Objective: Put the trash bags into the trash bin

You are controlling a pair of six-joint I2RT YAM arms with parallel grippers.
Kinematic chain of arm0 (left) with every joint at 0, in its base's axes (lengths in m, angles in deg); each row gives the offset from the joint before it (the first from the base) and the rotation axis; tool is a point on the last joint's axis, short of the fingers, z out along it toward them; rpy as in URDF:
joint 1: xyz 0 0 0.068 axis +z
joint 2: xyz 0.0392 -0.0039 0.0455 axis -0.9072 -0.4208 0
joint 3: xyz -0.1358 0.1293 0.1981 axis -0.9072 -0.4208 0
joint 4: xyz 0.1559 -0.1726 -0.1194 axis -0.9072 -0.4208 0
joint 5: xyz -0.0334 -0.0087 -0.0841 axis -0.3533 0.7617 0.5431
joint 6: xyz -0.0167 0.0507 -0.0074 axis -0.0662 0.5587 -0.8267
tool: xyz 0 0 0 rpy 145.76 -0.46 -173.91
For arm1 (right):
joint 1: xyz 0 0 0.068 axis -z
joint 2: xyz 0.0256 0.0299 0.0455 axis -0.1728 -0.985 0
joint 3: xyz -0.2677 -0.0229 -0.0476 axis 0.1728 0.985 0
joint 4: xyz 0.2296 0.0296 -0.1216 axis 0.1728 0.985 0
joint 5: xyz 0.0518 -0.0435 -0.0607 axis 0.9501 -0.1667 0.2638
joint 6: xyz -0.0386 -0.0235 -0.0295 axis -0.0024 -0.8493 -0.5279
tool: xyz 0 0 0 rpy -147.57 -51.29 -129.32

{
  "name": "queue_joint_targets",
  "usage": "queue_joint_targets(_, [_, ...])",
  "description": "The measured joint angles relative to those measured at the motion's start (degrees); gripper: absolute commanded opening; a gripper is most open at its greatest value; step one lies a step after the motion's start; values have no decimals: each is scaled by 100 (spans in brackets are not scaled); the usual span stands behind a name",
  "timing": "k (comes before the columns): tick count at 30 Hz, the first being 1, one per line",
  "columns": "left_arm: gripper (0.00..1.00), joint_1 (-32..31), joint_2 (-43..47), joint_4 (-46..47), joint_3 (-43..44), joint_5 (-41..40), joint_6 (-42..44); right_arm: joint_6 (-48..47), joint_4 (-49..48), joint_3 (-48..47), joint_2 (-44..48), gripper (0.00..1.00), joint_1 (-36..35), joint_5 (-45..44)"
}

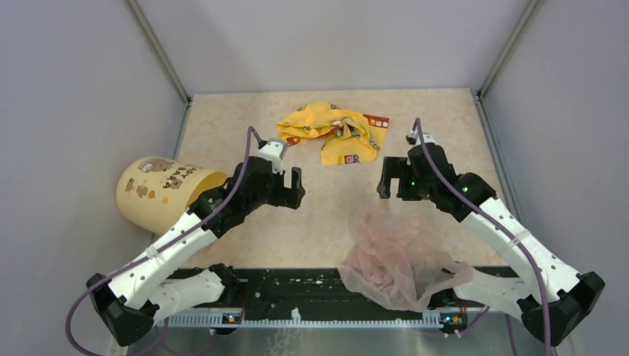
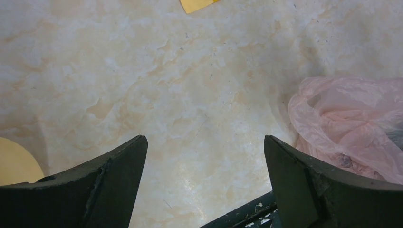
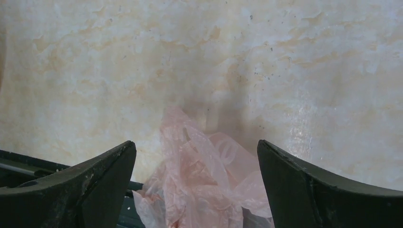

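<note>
trash bin [image 1: 152,191] mouth part-hidden, wrapper [image 2: 197,4] cut off

Wide-open left claw [image 2: 204,183] over marbled table [image 2: 157,85]; pink bag [image 2: 351,123] right

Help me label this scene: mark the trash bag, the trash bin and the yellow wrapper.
trash bag [image 1: 397,259], top view, middle of the crumpled plastic.
trash bin [image 1: 157,194], top view, printed side wall.
yellow wrapper [image 1: 334,132], top view, centre of the sheet.
</note>
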Motion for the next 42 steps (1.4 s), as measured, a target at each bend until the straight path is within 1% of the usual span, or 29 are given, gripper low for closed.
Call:
queue_joint_targets(7, [98,0,-26,2,57,-66,22,-101,17,2,0,99,0,-15])
queue_joint_targets(14, [98,2,-26,9,50,76,22,-13,160,48,-2,99,0,-9])
queue_joint_targets(18, [98,2,-26,59,-37,219,15,162,162,404,-4,99,-26,59])
queue_joint_targets(22, [98,0,-26,68,-210,302,-46,380,197,811,-116,99,-216,63])
queue_joint_targets(26, [98,0,-13,-24,-264,127,-245,584,2,1252,-188,99,-374,122])
queue_joint_targets(28, [98,0,17,-129,-260,-170,-420,656,-111,1445,-221,99,-387,199])
queue_joint_targets(30, [98,0,55,-332,-258,-634,-625,695,-278,1569,-275,99,-398,269])
queue_joint_targets(33, [98,2,90,-629,-267,-1639,-997,678,-549,1591,-330,99,-409,358])
queue_joint_targets(36, [98,39,81,-726,-352,-2715,-1410,608,-824,1556,-389,99,-411,415])
queue_joint_targets(37, [98,87,33,-774,-378,-3134,-1609,581,-892,1528,-426,99,-411,446])
queue_joint_targets(40, [98,304,-278,-822,-382,-3989,-2166,470,-1128,1405,-529,99,-411,553])
queue_joint_targets(42, [99,540,-570,-868,-376,-4360,-2522,382,-1268,1270,-586,99,-413,629])
